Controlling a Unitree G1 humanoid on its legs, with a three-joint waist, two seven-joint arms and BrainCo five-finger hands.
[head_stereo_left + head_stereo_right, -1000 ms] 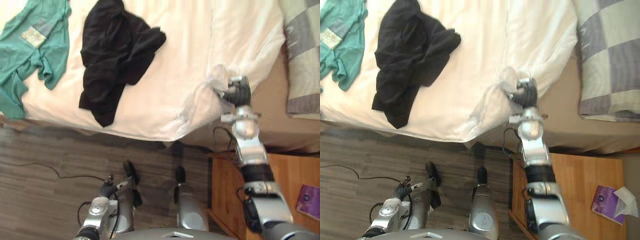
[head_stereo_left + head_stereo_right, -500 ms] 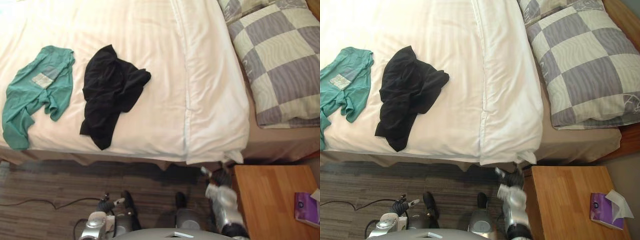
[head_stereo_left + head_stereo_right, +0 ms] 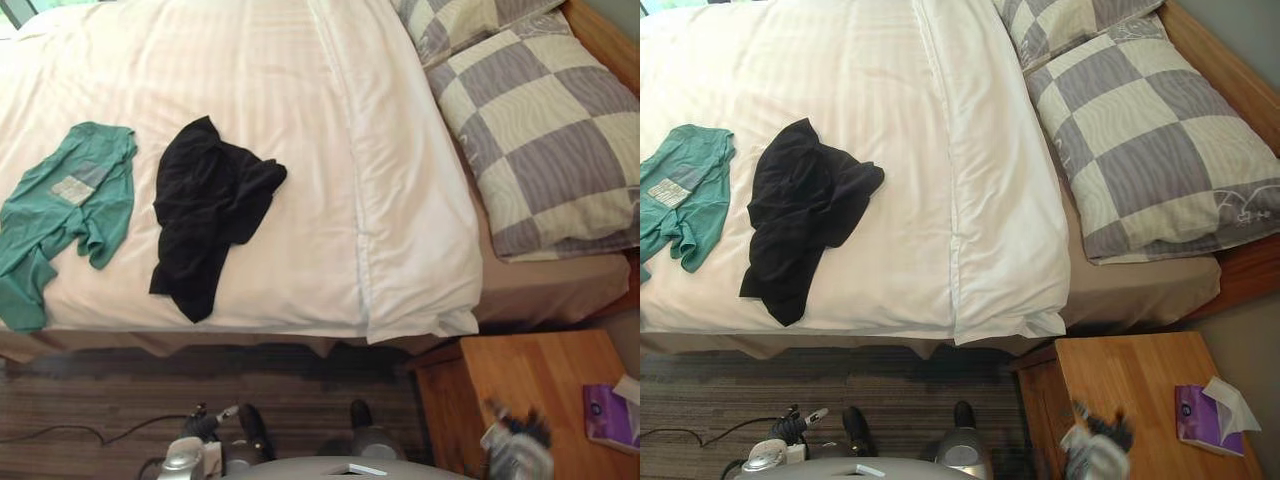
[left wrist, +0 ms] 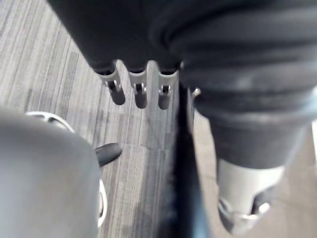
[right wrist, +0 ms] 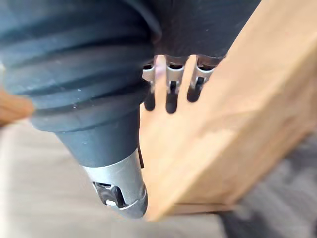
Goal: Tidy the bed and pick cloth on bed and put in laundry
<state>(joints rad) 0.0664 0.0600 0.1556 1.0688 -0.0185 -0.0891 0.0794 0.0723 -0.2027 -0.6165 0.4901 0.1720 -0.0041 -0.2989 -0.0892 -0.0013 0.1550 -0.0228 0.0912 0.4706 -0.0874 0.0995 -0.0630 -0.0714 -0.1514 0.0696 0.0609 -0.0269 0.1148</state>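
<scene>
Black cloth lies crumpled on duvet (left hand, right hand hang uncurled, empty).

**Left hand**: the back is presenting a smooth, matte black shell. Silver fingers are emerging in a row from under its edge. Each is carrying a dark slot along its middle and ending in a dark rounded tip. Beside the fingers, a dark ribbed cover is wrapping the wrist in thick rounded folds. The thumb, set apart from the fingers, is showing a silver barrel below a dark sleeve.

**Right hand**: the build is matching. The ribbed cover is showing faint pale specks. The silver fingers are ending in dark tips. The thumb is displaying a dark recess with a small white insert.
</scene>
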